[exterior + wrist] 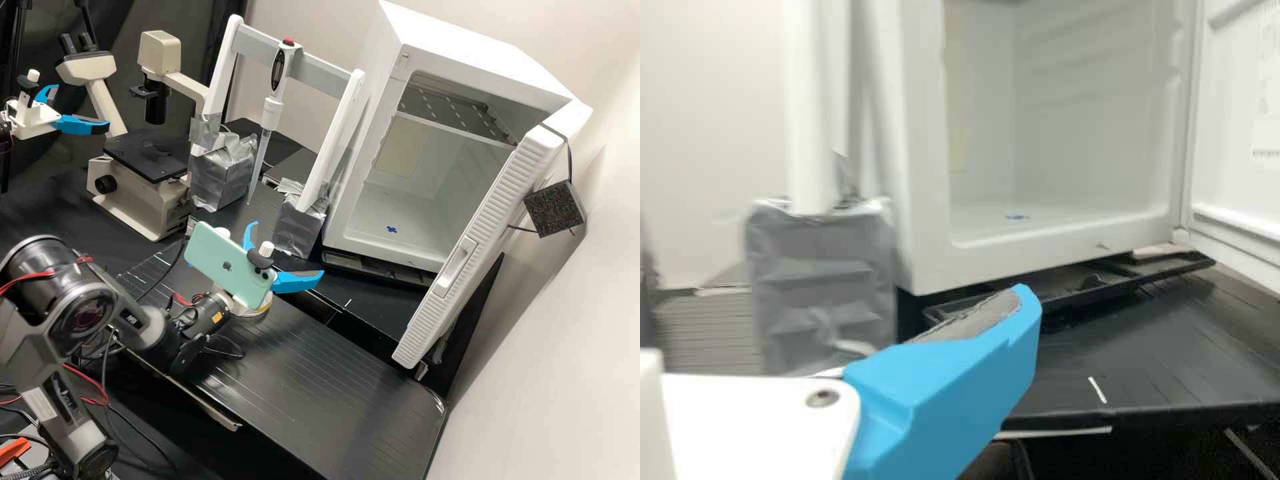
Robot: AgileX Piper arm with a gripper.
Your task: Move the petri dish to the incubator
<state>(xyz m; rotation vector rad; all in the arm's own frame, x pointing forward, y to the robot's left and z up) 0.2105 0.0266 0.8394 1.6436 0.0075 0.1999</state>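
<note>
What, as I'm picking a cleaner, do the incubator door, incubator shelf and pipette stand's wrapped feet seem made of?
Incubator door: probably moulded white plastic, satin, with ribs.
Incubator shelf: likely dull grey metal, a thin slotted sheet.
Foot wrapping: silvery tape or foil, shiny and creased; I can't tell what lies beneath.

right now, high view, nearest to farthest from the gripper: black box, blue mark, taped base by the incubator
1. Taped base, beside the incubator
2. Blue mark, on the incubator's floor
3. Black box, beyond the open door
</note>
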